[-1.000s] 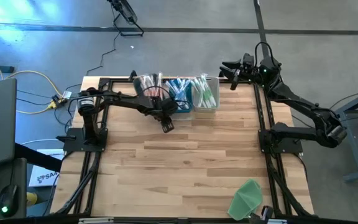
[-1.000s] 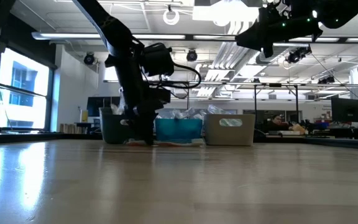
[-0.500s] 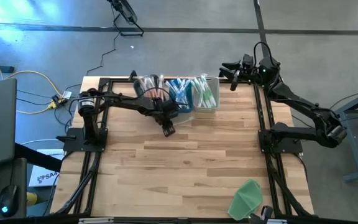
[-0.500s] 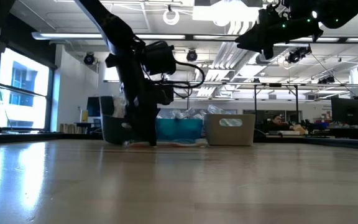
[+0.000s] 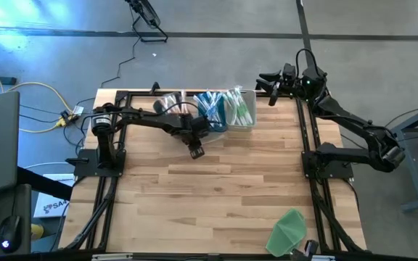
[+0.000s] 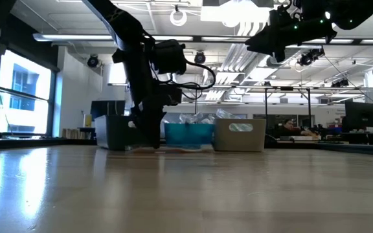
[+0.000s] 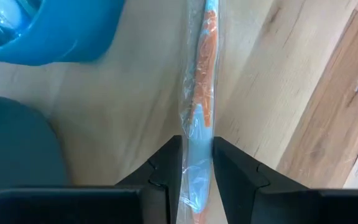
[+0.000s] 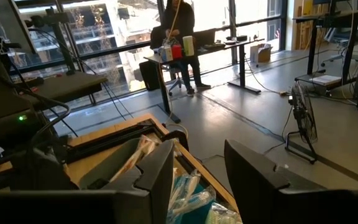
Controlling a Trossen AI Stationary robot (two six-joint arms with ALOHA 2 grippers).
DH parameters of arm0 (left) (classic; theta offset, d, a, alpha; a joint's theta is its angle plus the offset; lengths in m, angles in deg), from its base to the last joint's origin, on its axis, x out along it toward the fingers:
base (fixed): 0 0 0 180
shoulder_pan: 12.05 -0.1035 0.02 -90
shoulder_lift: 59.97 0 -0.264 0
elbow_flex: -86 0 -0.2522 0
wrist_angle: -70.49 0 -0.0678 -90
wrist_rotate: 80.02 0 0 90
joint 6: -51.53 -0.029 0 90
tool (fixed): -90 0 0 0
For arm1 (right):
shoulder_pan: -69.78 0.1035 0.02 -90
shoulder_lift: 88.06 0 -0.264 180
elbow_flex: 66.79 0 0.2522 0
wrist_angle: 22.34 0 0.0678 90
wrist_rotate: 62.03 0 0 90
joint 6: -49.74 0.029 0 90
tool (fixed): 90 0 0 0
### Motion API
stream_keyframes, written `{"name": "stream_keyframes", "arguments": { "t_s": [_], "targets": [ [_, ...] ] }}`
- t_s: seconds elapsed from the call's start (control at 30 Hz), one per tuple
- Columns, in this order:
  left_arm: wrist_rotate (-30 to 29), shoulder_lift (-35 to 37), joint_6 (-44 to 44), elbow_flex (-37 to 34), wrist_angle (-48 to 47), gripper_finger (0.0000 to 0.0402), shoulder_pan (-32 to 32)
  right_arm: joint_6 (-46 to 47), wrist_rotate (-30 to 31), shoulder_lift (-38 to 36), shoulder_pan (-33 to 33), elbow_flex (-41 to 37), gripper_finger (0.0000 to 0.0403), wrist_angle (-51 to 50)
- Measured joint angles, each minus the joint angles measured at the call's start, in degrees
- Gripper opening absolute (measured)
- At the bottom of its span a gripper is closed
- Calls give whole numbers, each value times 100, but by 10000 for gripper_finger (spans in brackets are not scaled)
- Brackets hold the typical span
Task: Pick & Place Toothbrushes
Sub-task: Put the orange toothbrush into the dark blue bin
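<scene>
The left tool (image 7: pixel 196 163) is down at the tabletop (image 5: pixel 216 188), just in front of the row of three bins at the far edge. Its two dark fingers (image 7: pixel 165 168) are pinched narrow on a wrapped orange toothbrush (image 7: pixel 202 81), which lies flat on the wood and runs straight out from between them. In the wrist view the clear wrapper fills the gap between the fingers and both seem to press on it, though whether the brush is lifted off the wood at all is hard to tell.

From above, the left tool (image 5: pixel 195 148) sits just beside the dark bin (image 5: pixel 167 104) and the blue bin (image 5: pixel 215 120). The clear bin (image 5: pixel 242 123) stands next to the blue one on the right. All three hold bundles of toothbrushes (image 5: pixel 210 104), pinkish in the dark bin, blue in the middle one, green in the clear one.

The right tool (image 5: pixel 265 82) hangs in the air past the far right corner of the tabletop, near the clear bin, its fingers (image 8: pixel 153 180) parted with nothing between them. A folded green sheet (image 5: pixel 288 230) lies at the near right edge, well apart from everything else.
</scene>
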Motion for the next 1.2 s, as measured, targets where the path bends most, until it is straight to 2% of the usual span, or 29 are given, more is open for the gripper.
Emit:
{"name": "stream_keyframes", "arguments": {
  "t_s": [1.2],
  "targets": [
    [84,-1,40,10,42,85,0,0,0,0,2,0,136,-17]
  ]
}}
